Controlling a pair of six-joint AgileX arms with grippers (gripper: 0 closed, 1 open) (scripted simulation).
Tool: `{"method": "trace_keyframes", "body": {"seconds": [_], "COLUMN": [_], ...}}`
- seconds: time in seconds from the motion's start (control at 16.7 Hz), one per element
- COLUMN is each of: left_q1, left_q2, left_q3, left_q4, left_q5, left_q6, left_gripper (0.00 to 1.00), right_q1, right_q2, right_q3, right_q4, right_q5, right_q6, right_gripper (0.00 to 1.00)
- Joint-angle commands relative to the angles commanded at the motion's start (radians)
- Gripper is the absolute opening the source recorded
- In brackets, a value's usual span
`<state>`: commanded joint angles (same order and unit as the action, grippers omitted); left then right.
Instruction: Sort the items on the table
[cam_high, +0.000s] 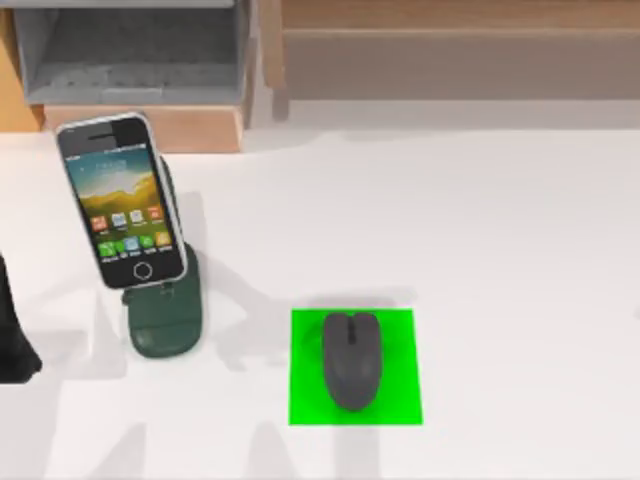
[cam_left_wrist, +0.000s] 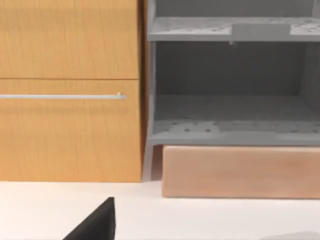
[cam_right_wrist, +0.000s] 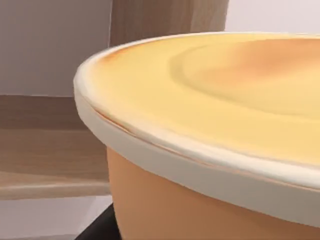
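The smartphone (cam_high: 122, 200), black with a silver edge and a colourful icon screen, leans upright on a dark green phone stand (cam_high: 166, 318) at the left of the white table (cam_high: 520, 250). The dark grey oval mouse (cam_high: 351, 359) lies on a bright green flat square (cam_high: 355, 367) near the front middle. A dark part of my left arm (cam_high: 12, 340) shows at the table's left edge, apart from the phone. A black piece of my left gripper (cam_left_wrist: 95, 225) shows in the left wrist view, and a dark bit of my right gripper (cam_right_wrist: 97, 230) in the right wrist view.
Wooden and grey shelf units (cam_high: 140, 60) line the back edge; the left wrist view faces a wooden drawer front (cam_left_wrist: 70, 90) and grey shelves (cam_left_wrist: 230, 125). A big orange-yellow round container with a cream rim (cam_right_wrist: 210, 150) sits very close in the right wrist view.
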<state>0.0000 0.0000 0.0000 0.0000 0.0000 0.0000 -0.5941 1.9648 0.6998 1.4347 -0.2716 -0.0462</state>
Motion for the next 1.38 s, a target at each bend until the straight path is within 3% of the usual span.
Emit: {"method": "trace_keyframes", "body": {"seconds": [0.3, 0.66, 1.14, 1.38], "left_q1": [0.0, 0.0, 0.0, 0.0], "left_q2": [0.0, 0.0, 0.0, 0.0], "left_q3": [0.0, 0.0, 0.0, 0.0], "left_q4": [0.0, 0.0, 0.0, 0.0], "left_q5": [0.0, 0.0, 0.0, 0.0], "left_q6": [0.0, 0.0, 0.0, 0.0], "left_gripper": [1.0, 1.0, 1.0, 1.0], "right_q1": [0.099, 0.349, 0.695, 0.751], "right_q2": [-0.09, -0.098, -0.007, 0.03], "right_q3": [0.119, 0.337, 0.601, 0.643], "right_q4": [-0.184, -0.455, -0.736, -0.781], "right_q5": [0.212, 0.389, 0.462, 0.466], "right_q6": [-0.022, -0.012, 0.043, 0.051], "right_gripper": [0.0, 0.0, 0.0, 0.0]}}
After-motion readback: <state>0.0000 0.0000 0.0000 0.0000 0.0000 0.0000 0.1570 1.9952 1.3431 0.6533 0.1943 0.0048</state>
